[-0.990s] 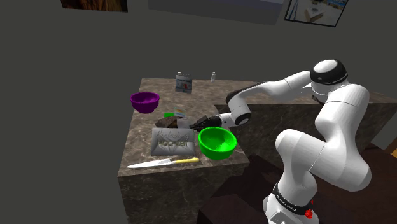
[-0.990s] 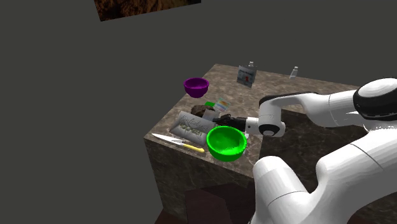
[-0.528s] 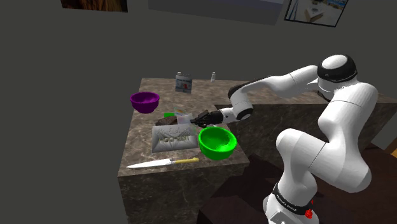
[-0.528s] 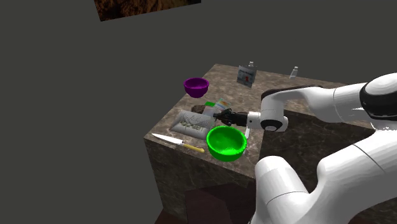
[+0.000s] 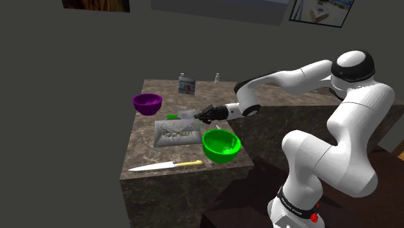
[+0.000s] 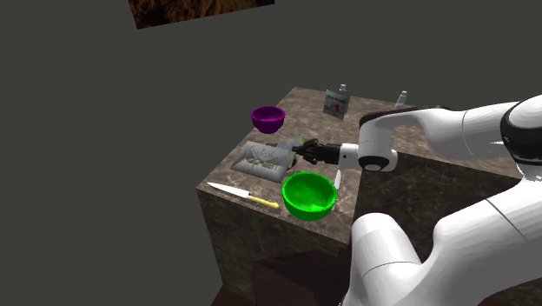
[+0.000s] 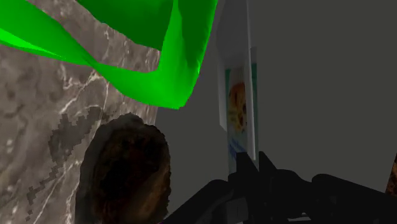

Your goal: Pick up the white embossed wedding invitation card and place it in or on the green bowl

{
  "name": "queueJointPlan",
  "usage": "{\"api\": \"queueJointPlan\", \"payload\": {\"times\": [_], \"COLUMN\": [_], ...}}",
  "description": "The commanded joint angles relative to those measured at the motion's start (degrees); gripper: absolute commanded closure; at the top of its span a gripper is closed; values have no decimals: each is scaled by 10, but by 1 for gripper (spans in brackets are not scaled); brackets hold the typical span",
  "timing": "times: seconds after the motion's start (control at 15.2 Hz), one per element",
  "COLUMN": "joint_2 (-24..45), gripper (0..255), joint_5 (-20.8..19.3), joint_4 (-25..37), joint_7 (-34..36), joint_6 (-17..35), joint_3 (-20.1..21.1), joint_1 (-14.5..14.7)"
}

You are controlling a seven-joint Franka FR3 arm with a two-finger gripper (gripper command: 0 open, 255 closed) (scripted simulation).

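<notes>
Just left of the glossy, round green bowl [image 5: 221, 144] in the shoulder view, the pale grey-white rectangular invitation card [image 5: 176, 133] is held above the mottled brown marble counter [image 5: 144, 150], its face raised in embossed scrollwork. Beyond the bowl, the all-black gripper [image 5: 200, 115] is clamped on that same embossed card [image 7: 240, 114].

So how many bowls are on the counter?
2: a purple bowl toward the counter's back, and a green bowl near its front edge, by the knife. None looks hidden.
</notes>
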Motion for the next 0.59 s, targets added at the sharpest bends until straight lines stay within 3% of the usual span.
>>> {"api": "queueJointPlan", "payload": {"times": [0.0, 0.53], "joint_2": [11, 39], "gripper": [255, 255], "joint_5": [6, 16], "joint_4": [-6, -10], "joint_7": [11, 59], "joint_6": [-4, -21], "joint_3": [24, 106], "joint_1": [-19, -85]}}
